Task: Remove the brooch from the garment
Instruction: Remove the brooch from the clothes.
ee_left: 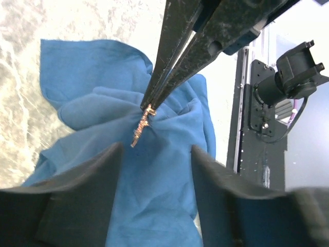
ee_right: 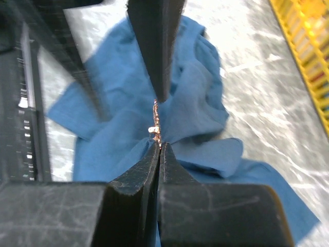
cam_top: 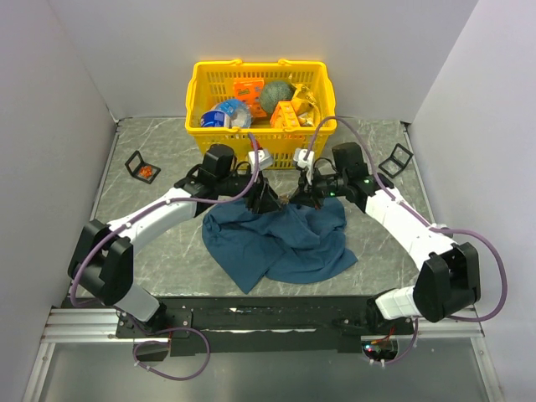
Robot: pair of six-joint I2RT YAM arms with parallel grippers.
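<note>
Here, brooch (ee_right: 157,123) nipped in right end effector (ee_right: 158,146), above garment (ee_right: 200,103)

A gray marbled table (cam_top: 151,251) is carrying everything. A yellow plastic basket (cam_top: 194,100) is sitting at its far edge, and a crumpled blue garment (cam_top: 285,247) is lying near the middle, apart from the basket. A small black square frame (cam_top: 144,167) is resting at the far left, showing an orange-red spot inside, and a second black frame (cam_top: 395,159) is resting at the far right

White walls (cam_top: 251,33) enclose a grey marbled table (cam_top: 176,270) under even light.
</note>
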